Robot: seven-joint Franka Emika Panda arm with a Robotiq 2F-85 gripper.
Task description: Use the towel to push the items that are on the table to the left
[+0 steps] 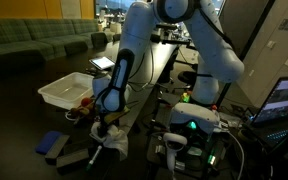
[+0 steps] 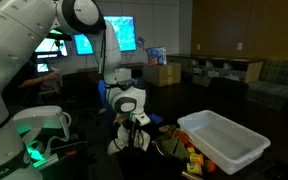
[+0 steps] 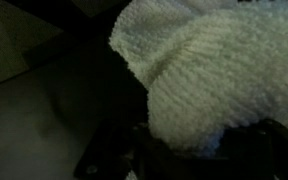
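In the wrist view the off-white towel (image 3: pixel 219 70) fills the upper right, and its lower edge is pinched in my gripper (image 3: pixel 180 152), which is shut on it. In both exterior views the gripper (image 1: pixel 106 126) (image 2: pixel 134 124) points down over the black table (image 1: pixel 134 95), with the towel (image 1: pixel 113 144) (image 2: pixel 131 141) bunched beneath it. The items are small red and orange pieces (image 1: pixel 84 106) (image 2: pixel 189 155) lying beside the towel next to the tray. A blue piece (image 1: pixel 52 143) and a dark block (image 1: pixel 70 156) lie further along the table.
A shallow white tray (image 1: pixel 69 90) (image 2: pixel 224 141) stands on the table close to the items. The robot base with green lights (image 1: pixel 192 125) (image 2: pixel 39 135) is beside the table. Monitors (image 2: pixel 119 35) and sofas (image 1: pixel 34 45) are behind.
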